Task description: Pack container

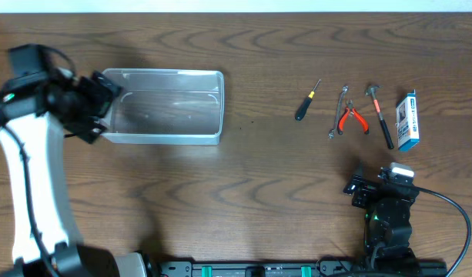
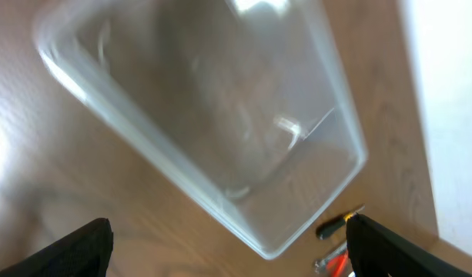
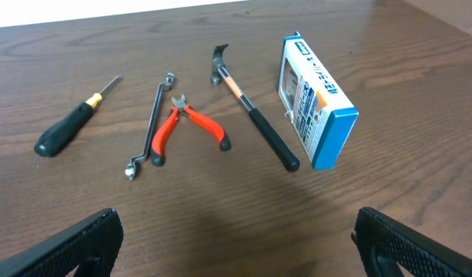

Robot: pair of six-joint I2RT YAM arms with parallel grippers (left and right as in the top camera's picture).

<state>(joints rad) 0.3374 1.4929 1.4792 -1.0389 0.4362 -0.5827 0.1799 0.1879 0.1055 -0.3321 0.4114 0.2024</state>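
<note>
Shows left gripper (image 2: 232, 238) released by the clear container (image 1: 166, 139) at left, right gripper (image 3: 243, 248) released near hammer (image 3: 255, 115) and blue-and-white box (image 3: 316, 104), print unreadable.

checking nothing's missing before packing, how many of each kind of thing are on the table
container: 1
screwdriver: 1
wrench: 1
pliers: 1
hammer: 1
box: 1
total: 6
</note>
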